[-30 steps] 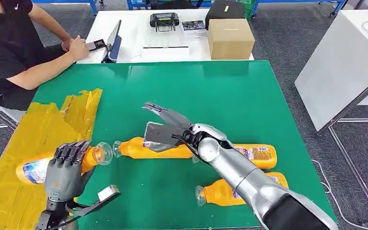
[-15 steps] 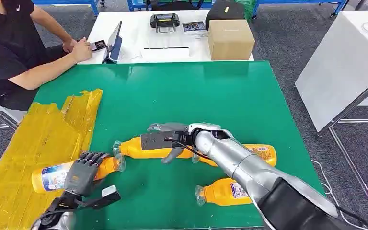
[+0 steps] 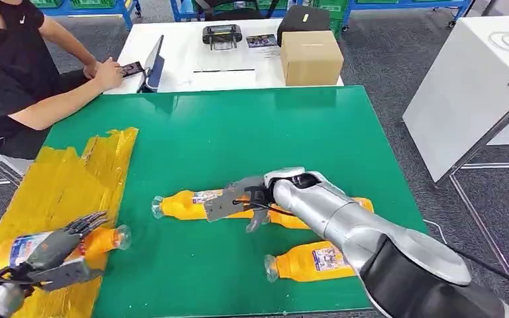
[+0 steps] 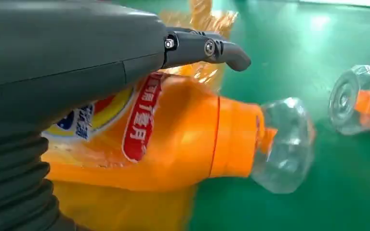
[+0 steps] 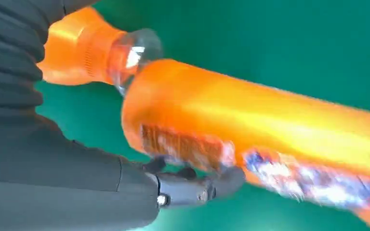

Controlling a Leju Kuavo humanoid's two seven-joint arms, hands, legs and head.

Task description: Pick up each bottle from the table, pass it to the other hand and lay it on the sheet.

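Orange bottles lie on their sides across the green table (image 3: 291, 126). One bottle (image 3: 66, 244) rests on the yellow sheet (image 3: 66, 185) with its clear cap pointing toward the green; the left robot hand (image 3: 56, 255) hovers beside it, fingers spread, holding nothing. The right robot hand (image 3: 238, 201) lies over the middle bottle (image 3: 185, 204), fingers open, not gripping it. Behind the right arm a further bottle (image 3: 361, 205) lies just beside the middle one, and a nearer bottle (image 3: 308, 260) sits close to the table's front edge.

The step in hand looks like picking up the next bottle. The next move calls for a firm close and a lift, then a carry toward the left robot hand. Open green surface lies between the middle bottle and the sheet, so the handover has room; the sheet's free part lies toward the person (image 3: 20, 73).
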